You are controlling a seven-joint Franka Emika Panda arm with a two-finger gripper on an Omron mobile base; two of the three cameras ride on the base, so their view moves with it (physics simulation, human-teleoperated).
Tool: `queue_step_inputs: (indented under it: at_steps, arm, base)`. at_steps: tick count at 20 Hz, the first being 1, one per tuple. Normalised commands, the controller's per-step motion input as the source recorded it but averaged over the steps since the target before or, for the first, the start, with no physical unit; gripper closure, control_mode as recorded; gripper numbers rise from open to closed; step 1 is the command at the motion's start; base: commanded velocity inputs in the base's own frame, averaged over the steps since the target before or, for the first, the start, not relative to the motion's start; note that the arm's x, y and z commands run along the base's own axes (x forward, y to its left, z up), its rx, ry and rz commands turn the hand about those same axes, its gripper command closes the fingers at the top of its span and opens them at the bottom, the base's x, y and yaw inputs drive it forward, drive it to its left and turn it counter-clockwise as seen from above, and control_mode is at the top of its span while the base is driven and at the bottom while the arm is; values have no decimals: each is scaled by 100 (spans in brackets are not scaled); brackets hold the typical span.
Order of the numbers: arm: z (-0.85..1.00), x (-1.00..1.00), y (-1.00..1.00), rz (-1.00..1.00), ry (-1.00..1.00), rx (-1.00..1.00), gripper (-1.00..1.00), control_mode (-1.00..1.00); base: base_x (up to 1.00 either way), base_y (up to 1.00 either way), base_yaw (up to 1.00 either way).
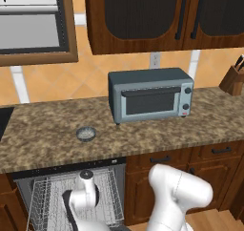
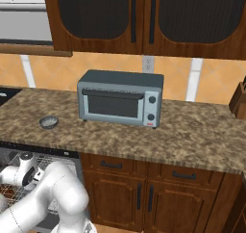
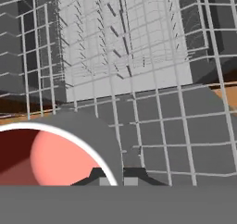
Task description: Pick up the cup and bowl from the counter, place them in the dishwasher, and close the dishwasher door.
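In the hand view the cup (image 3: pixel 51 158), with its white rim and pinkish-red inside, fills the lower left. My gripper (image 3: pixel 118 178) is shut on its rim, over the silver wire rack (image 3: pixel 152 126) of the dishwasher. From the base views my arm reaches down into the open dishwasher (image 1: pixel 47 196), also seen at the lower left (image 2: pixel 12 162). Its door lies open under the rack. The dark grey bowl (image 1: pixel 86 133) sits alone on the counter (image 1: pixel 152 137), left of the toaster oven, and it shows in the right base view too (image 2: pixel 48 122).
A blue-grey toaster oven (image 1: pixel 150 95) stands at the back of the counter (image 2: pixel 182 138). A knife block (image 1: pixel 233 79) is at the far right. Dark wood cabinets (image 1: pixel 162 15) hang above, and drawers (image 2: pixel 144 172) run below the counter edge.
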Motion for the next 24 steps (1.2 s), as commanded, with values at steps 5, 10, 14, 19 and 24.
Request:
queue_step_inputs:
  at_steps: [5,10,14,19,24]
  arm:
    - [-12,48,4,-7,0,0,100,-100]
    - [-66,1,1,-1,7,0,100,-100]
    - [-68,0,0,0,3,0,100,-100]
    - [-26,0,0,0,0,0,100,-100]
    - [8,0,0,0,0,-1,-100,-100]
  base:
    - [0,0,0]
    - [0,0,0]
    - [0,0,0]
    - [0,0,0]
    - [0,0,0]
